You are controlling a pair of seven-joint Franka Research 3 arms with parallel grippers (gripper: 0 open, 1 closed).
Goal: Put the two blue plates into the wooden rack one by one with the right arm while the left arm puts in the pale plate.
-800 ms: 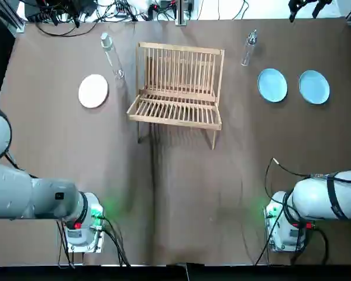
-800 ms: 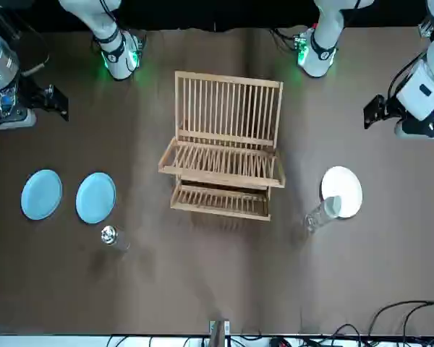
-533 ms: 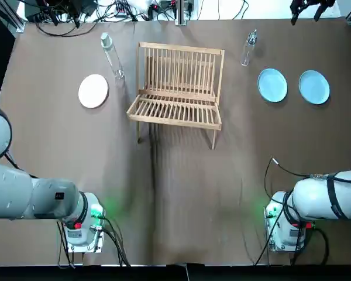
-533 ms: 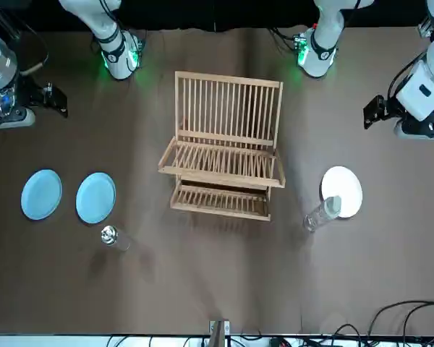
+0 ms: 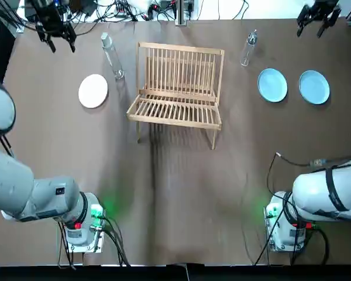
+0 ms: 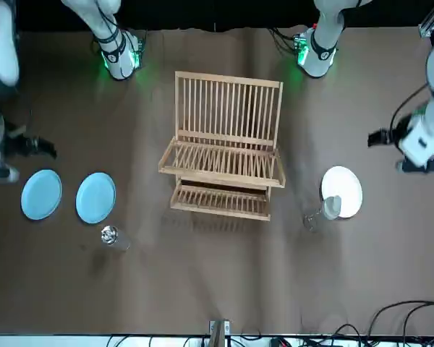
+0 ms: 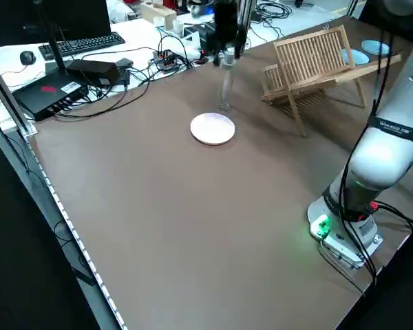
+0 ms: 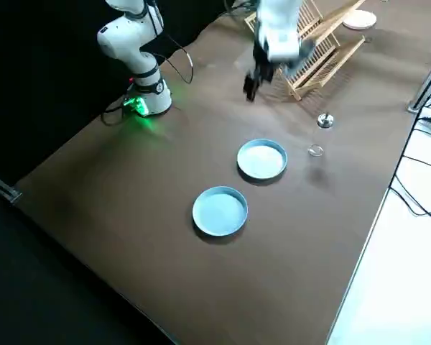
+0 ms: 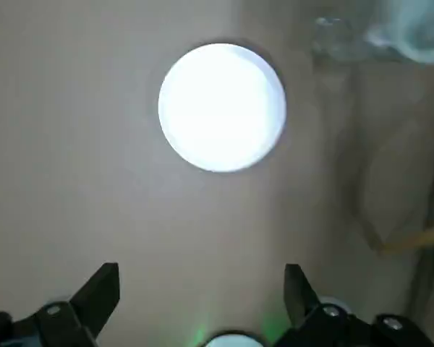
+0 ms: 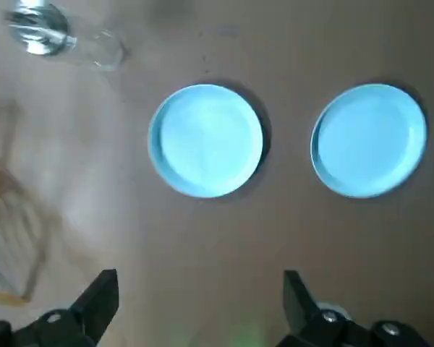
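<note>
Two blue plates (image 5: 272, 85) (image 5: 314, 86) lie flat side by side on the brown table to the right of the wooden rack (image 5: 176, 88). The pale plate (image 5: 93, 91) lies flat left of the rack. My right gripper (image 5: 316, 17) hangs open high over the far right. In the right wrist view both blue plates (image 10: 205, 139) (image 10: 369, 139) show well beyond its spread fingertips (image 10: 101, 293). My left gripper (image 5: 57, 36) hangs open high at the far left. In its wrist view the pale plate (image 9: 222, 107) lies beyond the spread fingertips (image 9: 103, 288). Neither gripper touches anything.
One clear bottle (image 5: 111, 55) stands between the pale plate and the rack. A second bottle (image 5: 248, 48) stands between the rack and the blue plates. Cables and equipment lie past the far table edge (image 5: 175, 20). The arm bases (image 5: 82, 225) (image 5: 286, 225) sit at the near edge.
Both grippers have shifted from the far corners toward their plates: the left one has come into the top view, and the right one sits a little nearer the blue plates. The plates have not moved.
</note>
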